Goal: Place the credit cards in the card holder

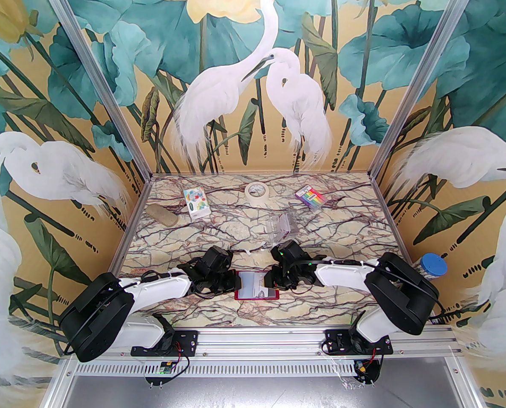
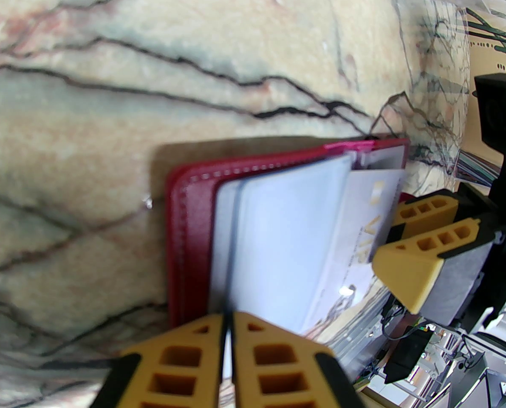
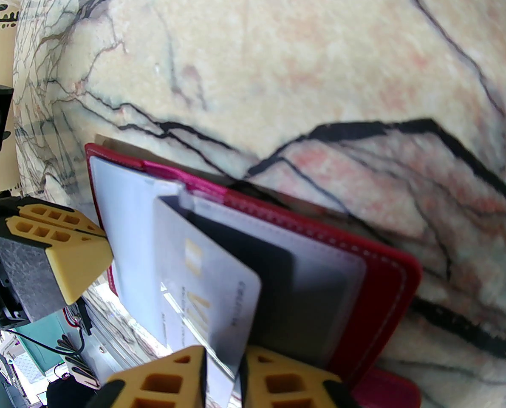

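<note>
**Desk:** Lower centre of the overhead view: the left gripper [image 2: 228, 319], fingers pressed together, pinches the open card holder [image 2: 189, 228] by a clear inner leaf [image 2: 278, 236]. The holder lies on the table [image 1: 236, 228]. How best to seat the card?

**Field:** Hold that leaf taut and slide the pale credit card [image 3: 210, 270] straight along its pocket, no twist.

**Desk:** And the right gripper [image 3: 223, 351]?

**Field:** The card runs between its fingers; clamped or slack, I cannot tell. How deep the card sits is hidden, and its print is blurred.
</note>
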Motion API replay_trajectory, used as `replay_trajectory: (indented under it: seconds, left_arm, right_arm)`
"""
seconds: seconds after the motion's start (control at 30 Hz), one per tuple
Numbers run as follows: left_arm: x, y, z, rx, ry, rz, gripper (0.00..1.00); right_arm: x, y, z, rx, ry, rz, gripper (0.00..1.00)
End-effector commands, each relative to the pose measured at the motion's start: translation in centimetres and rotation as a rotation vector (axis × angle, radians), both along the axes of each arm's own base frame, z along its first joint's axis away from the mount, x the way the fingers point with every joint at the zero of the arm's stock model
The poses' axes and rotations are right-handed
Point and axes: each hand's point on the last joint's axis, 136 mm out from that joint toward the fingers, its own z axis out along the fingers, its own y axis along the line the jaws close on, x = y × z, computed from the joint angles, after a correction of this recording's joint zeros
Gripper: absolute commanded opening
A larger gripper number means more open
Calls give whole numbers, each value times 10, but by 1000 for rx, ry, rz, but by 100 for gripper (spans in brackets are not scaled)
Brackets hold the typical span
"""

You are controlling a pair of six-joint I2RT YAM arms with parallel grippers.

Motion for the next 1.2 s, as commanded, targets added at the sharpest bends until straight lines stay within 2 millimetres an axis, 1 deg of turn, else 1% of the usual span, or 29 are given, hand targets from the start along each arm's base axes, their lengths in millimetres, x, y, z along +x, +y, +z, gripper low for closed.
replay_trajectory:
  seconds: [0.0,0.13,0.63,0.9,1.17]
  left_arm:
    - [-14,24,-27,140,56,3,11]
    - [-15,24,-28,143,59,1,11]
    - [-15,23,-29,142,60,0,10]
    - [-14,25,-29,150,62,5,10]
    - [-15,25,-30,151,63,5,11]
  right_arm:
    - [1,-3,-2,-39,-5,0,22]
    - [3,-2,0,-40,-9,5,24]
    - [4,4,-2,-38,2,18,24]
    - [1,8,-6,-57,21,42,24]
    - [0,12,-3,-49,16,50,25]
